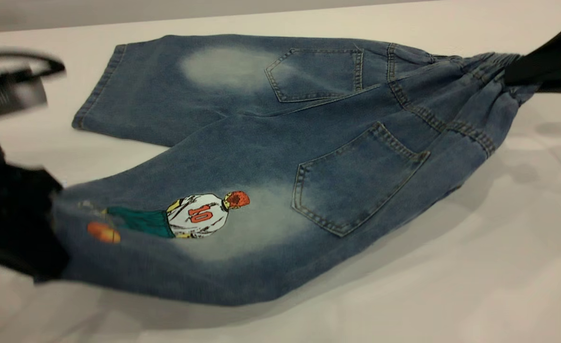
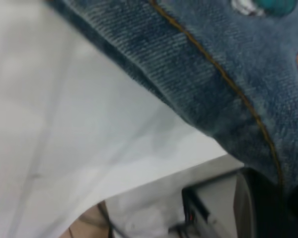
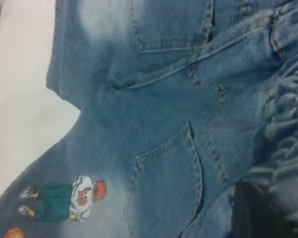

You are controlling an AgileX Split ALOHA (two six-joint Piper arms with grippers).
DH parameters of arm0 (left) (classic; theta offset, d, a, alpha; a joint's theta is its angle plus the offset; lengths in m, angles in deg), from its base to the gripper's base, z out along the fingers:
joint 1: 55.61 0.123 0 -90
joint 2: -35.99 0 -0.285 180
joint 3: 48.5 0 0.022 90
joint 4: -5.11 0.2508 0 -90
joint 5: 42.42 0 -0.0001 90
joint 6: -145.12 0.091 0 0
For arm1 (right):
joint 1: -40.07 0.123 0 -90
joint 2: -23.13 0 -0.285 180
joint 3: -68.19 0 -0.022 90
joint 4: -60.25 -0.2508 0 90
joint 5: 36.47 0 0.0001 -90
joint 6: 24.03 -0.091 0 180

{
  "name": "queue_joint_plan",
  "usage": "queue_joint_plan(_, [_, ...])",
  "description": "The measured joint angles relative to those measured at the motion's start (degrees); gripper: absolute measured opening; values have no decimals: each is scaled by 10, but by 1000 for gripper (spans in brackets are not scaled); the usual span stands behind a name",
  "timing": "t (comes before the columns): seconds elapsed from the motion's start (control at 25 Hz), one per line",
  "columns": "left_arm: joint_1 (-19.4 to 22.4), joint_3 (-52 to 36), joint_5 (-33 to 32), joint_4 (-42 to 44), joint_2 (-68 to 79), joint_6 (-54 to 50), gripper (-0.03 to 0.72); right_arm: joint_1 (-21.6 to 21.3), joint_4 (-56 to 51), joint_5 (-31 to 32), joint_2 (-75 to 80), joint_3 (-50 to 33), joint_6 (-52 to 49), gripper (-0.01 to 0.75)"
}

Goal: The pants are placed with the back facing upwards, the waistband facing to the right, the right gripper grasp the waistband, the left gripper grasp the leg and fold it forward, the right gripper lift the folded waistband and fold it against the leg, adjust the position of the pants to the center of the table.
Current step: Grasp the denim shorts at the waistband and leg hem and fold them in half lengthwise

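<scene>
Blue denim pants (image 1: 280, 157) lie back side up on the white table (image 1: 499, 267), two back pockets showing and a printed player with number 10 (image 1: 199, 216) on the near leg. The elastic waistband (image 1: 490, 71) points right and is bunched and lifted in my right gripper (image 1: 523, 76), which is shut on it; the same gathered waistband (image 3: 288, 129) shows at the right edge of the right wrist view beside a dark finger (image 3: 253, 213). My left gripper (image 1: 47, 224) is shut on the near leg's hem (image 2: 223, 79) and holds it raised off the table. The far leg (image 1: 133, 90) lies flat.
White table surface (image 2: 64, 124) runs under the raised hem, and its edge with dark equipment (image 2: 208, 208) below shows in the left wrist view. A dark blurred arm part (image 1: 9, 85) hangs at the left over the table. Bare table lies in front of the pants.
</scene>
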Motion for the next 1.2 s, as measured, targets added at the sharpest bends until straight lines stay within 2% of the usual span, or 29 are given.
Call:
queue_joint_plan(0.28, [0, 35, -13, 9, -93, -1, 83, 0, -5, 0, -21, 0, -1, 36])
queue_joint_plan(0.48, [0, 73, 3, 32, -95, -1, 83, 0, -16, 3, -34, 1, 1, 36])
queue_joint_plan(0.76, [0, 107, 56, 36, -94, 0, 83, 0, -18, 21, -34, 39, -8, 36])
queue_joint_plan(0.96, [1, 107, 133, 36, -88, 0, 83, 8, -17, 17, -34, 72, -22, 36])
queue_joint_plan(1.2, [2, 134, 179, 36, -38, 13, 83, 45, -9, -3, -28, 122, -41, 36])
